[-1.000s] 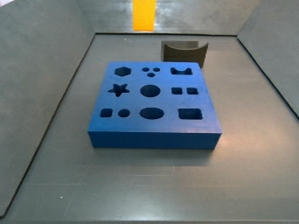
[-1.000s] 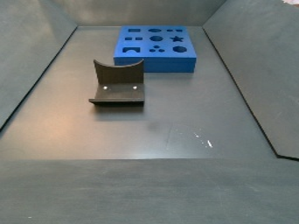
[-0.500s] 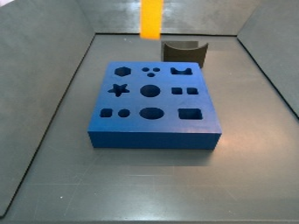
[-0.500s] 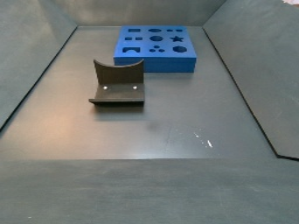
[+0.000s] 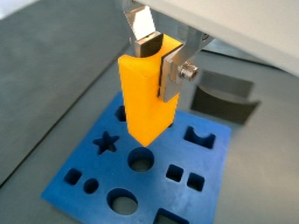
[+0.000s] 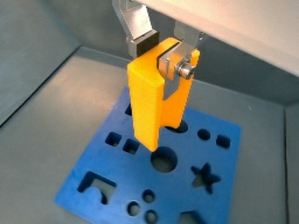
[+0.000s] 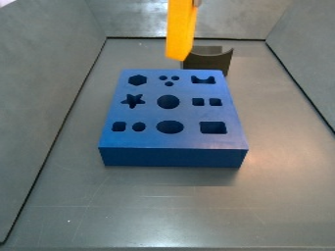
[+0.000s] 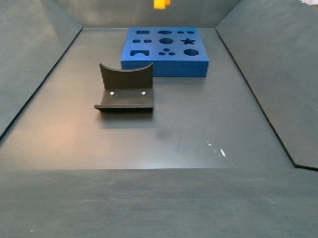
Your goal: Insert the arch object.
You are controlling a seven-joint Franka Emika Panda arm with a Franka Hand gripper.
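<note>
Gripper: the gripper (image 5: 160,51) hangs above the blue board (image 7: 170,147), its silver fingers (image 5: 176,70) clamped on the upper end of a tall orange bar (image 5: 146,101), the arch piece.
Bar: it points straight down in both wrist views, with its lower tip over the round holes near the board's middle and clear of the surface.
Arch object: it is the orange piece held in the gripper; the only dark thing on the floor is the fixture (image 8: 125,88), which stands apart from the board with a curved top edge.
Arch slot: the notched hole (image 7: 202,79) sits at the board's far edge, on the side nearest the fixture.
Step in hand: probably carrying the held piece toward a hole; the arch insertion itself looks not yet begun.
Doing it well: keep the piece vertical, square its outline to the hole before descending, and lower slowly so an edge does not catch on the rim.
Risk: a slight twist in the grip would likely jam the piece at the mouth of the hole.
</note>
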